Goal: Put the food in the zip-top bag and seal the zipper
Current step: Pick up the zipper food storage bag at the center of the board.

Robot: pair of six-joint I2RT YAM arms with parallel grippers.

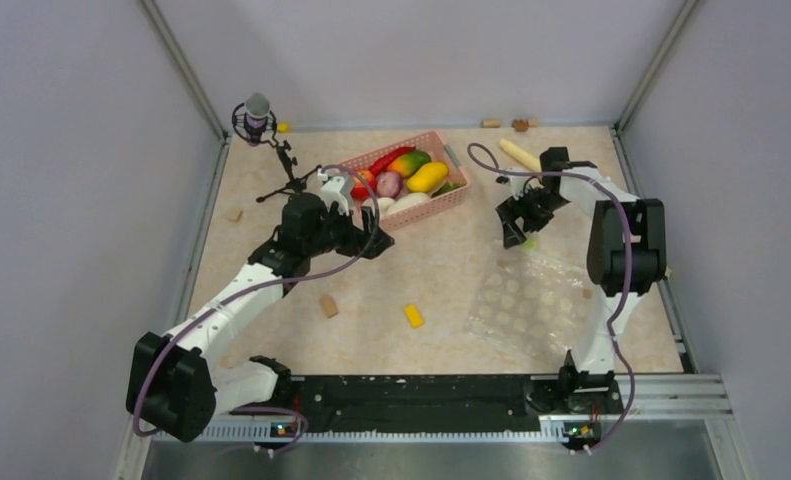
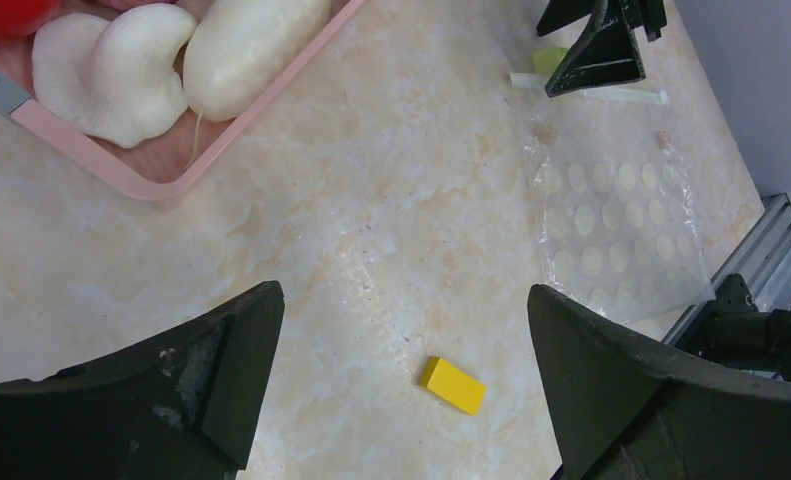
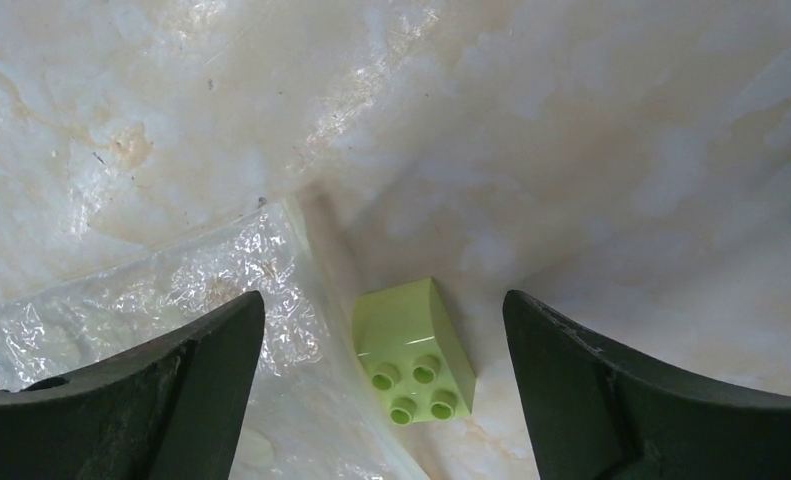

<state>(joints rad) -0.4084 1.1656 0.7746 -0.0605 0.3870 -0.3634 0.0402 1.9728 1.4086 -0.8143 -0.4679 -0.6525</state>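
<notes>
While the zip-top bag (image 1: 536, 300) lies flat and empty, reaching from under the right gripper (image 3: 383, 298) back toward its base, no step of the task is judged done: filling and sealing are both left. The pink basket (image 1: 428, 212), just beyond the left gripper (image 2: 403, 300), is seen holding most of the food (image 1: 427, 177). Both grippers are spread wide, and nothing is grasped. The zipper (image 2: 611, 96) is found directly beneath the right gripper, and 1 green block (image 3: 411, 350) lies at that edge.
</notes>
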